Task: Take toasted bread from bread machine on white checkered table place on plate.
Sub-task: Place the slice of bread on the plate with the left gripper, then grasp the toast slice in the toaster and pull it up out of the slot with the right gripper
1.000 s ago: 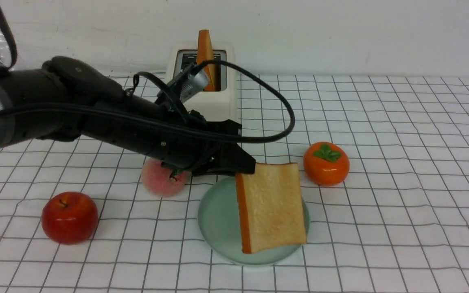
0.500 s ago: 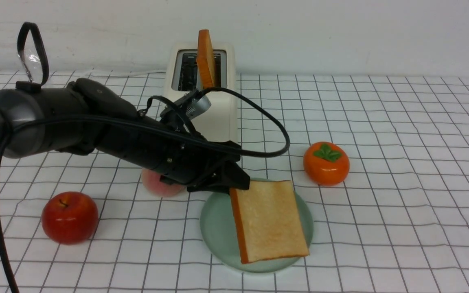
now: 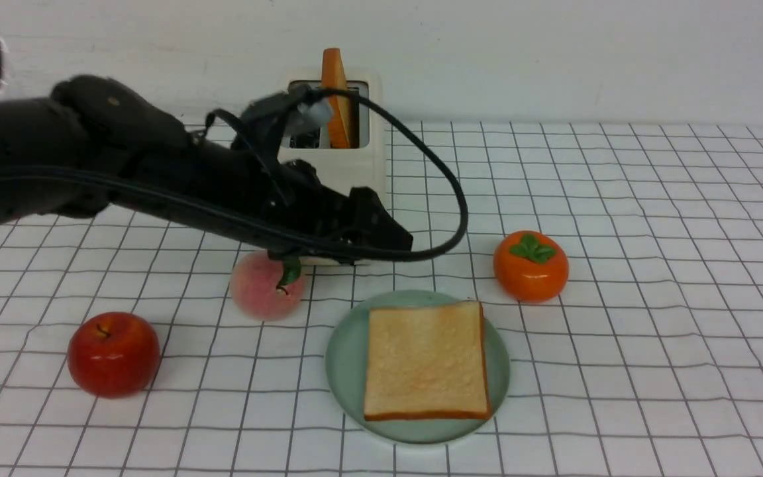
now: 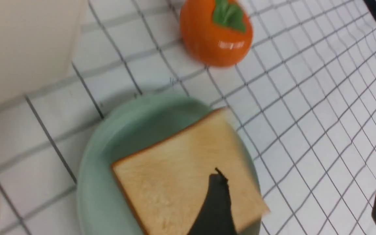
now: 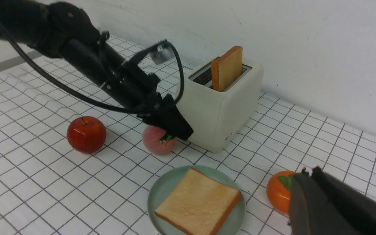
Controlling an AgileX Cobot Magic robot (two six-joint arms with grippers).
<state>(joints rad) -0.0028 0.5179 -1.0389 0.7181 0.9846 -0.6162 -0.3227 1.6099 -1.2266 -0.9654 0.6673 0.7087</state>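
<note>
Nearest, one slice of toast (image 3: 426, 361) lies flat on the green plate (image 3: 345, 358), its corners close to the rim. A red apple (image 3: 113, 354) sits well apart to the left on the checkered table (image 3: 653, 331). Behind the plate, the left gripper (image 3: 395, 238) hangs over a peach (image 3: 265, 286), jaws spread wide and empty. A persimmon (image 3: 530, 265) stands near the plate's far right. Farthest, the second slice (image 3: 335, 96) stands upright in the toaster (image 3: 348, 172). The arm's looping cable (image 3: 462, 205) could snag that slice or drag the toaster. A second slice set down carelessly may also push the first over the rim. The right gripper (image 5: 308, 174) is clenched on nothing.
</note>
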